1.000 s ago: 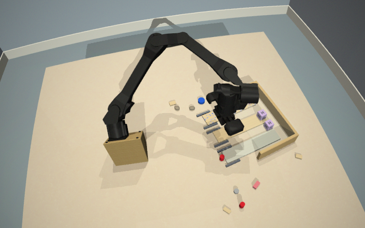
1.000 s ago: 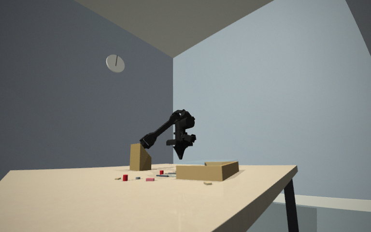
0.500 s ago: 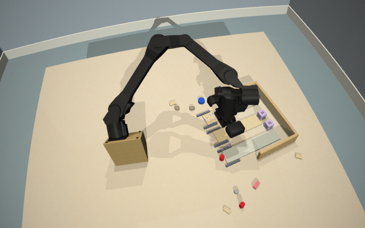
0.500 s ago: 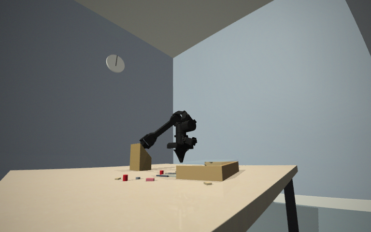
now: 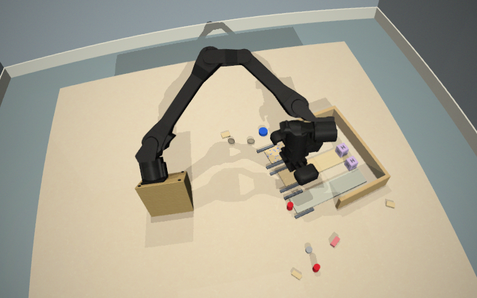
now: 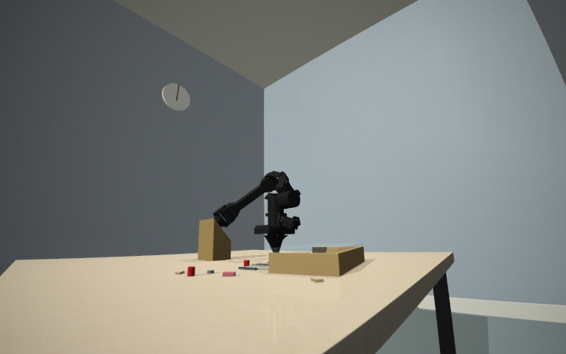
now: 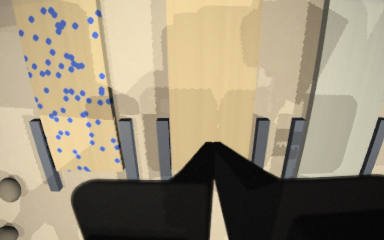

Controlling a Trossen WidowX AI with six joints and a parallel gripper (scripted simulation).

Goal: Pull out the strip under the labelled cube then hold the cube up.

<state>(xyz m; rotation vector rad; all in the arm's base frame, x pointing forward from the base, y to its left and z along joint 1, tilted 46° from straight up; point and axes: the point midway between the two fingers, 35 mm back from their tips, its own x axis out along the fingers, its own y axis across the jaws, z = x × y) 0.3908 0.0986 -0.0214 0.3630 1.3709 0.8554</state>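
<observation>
My gripper [image 6: 275, 251] [image 7: 212, 149] is shut with nothing between its fingertips. It points down over the near part of the plain wooden strip [image 5: 328, 159] [image 7: 215, 60], the middle one. Two lilac cubes labelled H stand at the far end: one cube [image 5: 341, 149] is at the end of the plain strip, the other cube [image 5: 351, 163] is beside it, towards the grey-green strip [image 5: 348, 183] [image 7: 350, 65]. The blue-speckled strip [image 5: 272, 154] [image 7: 75, 47] lies on the other side; the arm hides its far end in the top view. No cube shows in the wrist view.
A wooden wall [image 5: 362, 191] [image 6: 304, 263] surrounds the strips' far ends; a clear sheet seems to span above them. Short dark rails [image 5: 304, 212] [image 7: 46, 155] flank the near ends. A red cylinder [image 5: 289, 206] [image 6: 246, 262] stands by the grey-green strip. A blue disc [image 5: 263, 131] and small blocks lie around.
</observation>
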